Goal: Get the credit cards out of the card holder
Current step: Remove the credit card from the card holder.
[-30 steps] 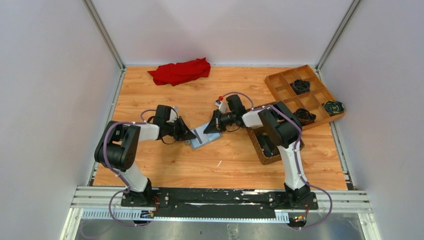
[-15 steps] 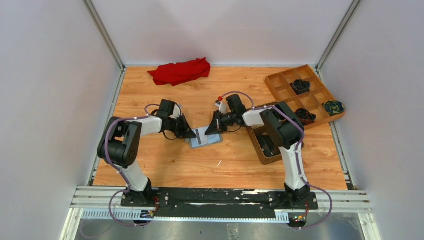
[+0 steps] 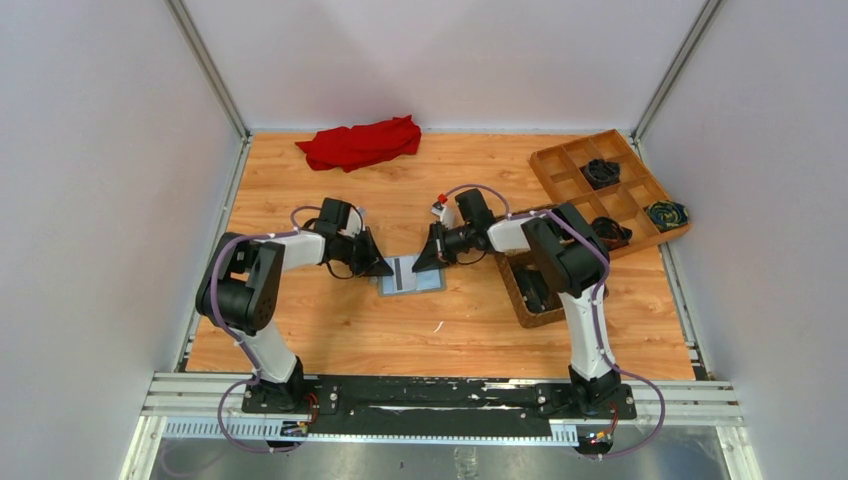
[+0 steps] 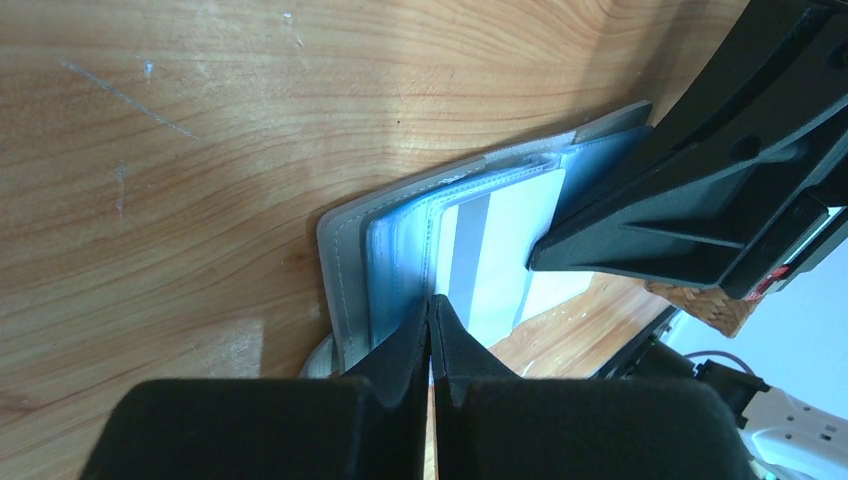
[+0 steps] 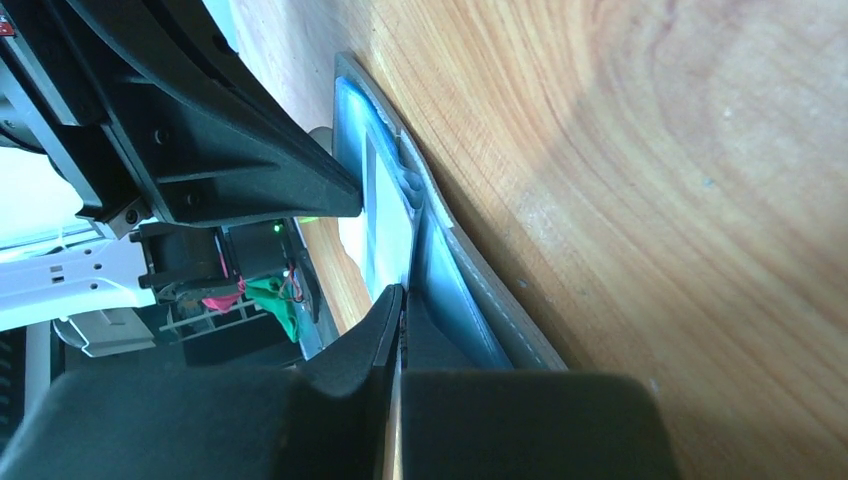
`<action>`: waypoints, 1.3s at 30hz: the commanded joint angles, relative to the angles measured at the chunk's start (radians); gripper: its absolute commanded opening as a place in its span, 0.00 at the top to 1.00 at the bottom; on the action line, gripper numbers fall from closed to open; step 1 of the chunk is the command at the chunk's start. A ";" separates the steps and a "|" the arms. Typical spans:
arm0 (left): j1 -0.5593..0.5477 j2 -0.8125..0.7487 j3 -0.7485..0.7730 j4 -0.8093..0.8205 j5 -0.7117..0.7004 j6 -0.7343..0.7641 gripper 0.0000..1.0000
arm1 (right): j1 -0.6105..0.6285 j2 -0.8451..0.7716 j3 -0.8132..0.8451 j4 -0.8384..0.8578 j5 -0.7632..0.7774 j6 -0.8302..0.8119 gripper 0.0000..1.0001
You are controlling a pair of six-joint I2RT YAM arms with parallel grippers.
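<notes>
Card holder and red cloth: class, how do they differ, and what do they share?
The card holder is grey-blue, flat and open; the red cloth is bunched up. The card holder lies mid-table between the left gripper and right gripper; the red cloth lies alone by the far wall. Both rest on the wooden table.

L pincer [image 4: 430,312], R pincer [image 5: 402,300] — both closed

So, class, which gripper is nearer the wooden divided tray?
Right. The right gripper has its tip over the middle of the card holder. The left gripper is at the holder's edge, farther from the tray.
</notes>
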 commanded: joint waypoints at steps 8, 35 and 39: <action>-0.001 0.059 -0.024 -0.109 -0.148 0.102 1.00 | -0.044 -0.019 -0.024 0.016 -0.058 0.033 1.00; 0.011 0.019 0.003 -0.183 -0.197 0.152 1.00 | -0.046 -0.143 -0.077 -0.118 0.016 -0.076 1.00; 0.011 0.013 0.003 -0.185 -0.193 0.152 1.00 | -0.054 -0.168 -0.092 -0.146 0.026 -0.100 1.00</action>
